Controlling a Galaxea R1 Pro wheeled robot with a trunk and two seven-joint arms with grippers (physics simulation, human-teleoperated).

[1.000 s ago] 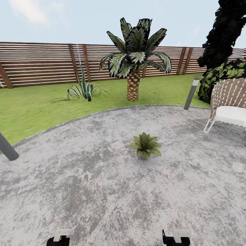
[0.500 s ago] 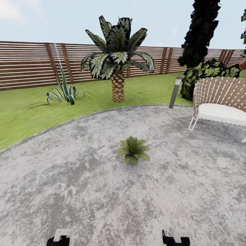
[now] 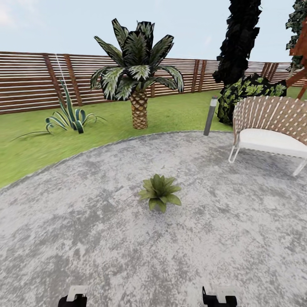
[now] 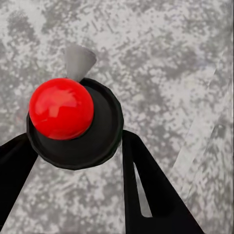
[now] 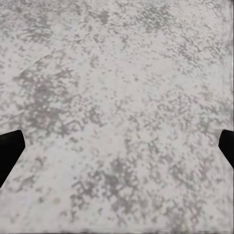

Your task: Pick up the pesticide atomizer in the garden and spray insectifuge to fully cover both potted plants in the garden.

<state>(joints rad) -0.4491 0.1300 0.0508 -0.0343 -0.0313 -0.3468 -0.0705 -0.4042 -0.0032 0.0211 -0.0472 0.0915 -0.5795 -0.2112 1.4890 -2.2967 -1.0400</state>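
A: Sprayer bottle (image 4: 73,122) is in the left gripper (image 4: 73,161), folks. The wrist camera looks straight down on its round red top and black collar, with the two black fingers (image 4: 151,195) pressed against either side of it. A small grey nozzle pokes out beyond the red top, and the stone patio (image 4: 170,58) lies below.

B: And the right gripper (image 5: 117,146)?

A: Spread wide. One dark fingertip (image 5: 9,151) sits at each edge of its wrist picture, with nothing between them but mottled grey stone.

B: What does the head camera give us?

A: One potted plant (image 3: 160,192), a low rosette of green leaves, sits on the patio ahead of the robot, roughly in the middle of the picture. Behind it the paving ends in a curved edge against the lawn (image 3: 51,145).

B: And further back?

A: A palm (image 3: 136,81) with a scaly trunk stands on the grass, and a spiky striped plant (image 3: 68,117) is off to its left. A grey lamp post (image 3: 209,116) stands at the patio's rim. A wicker chair (image 3: 273,128) with a white cushion is on the right, and a slatted wooden fence (image 3: 30,81) runs across the back.
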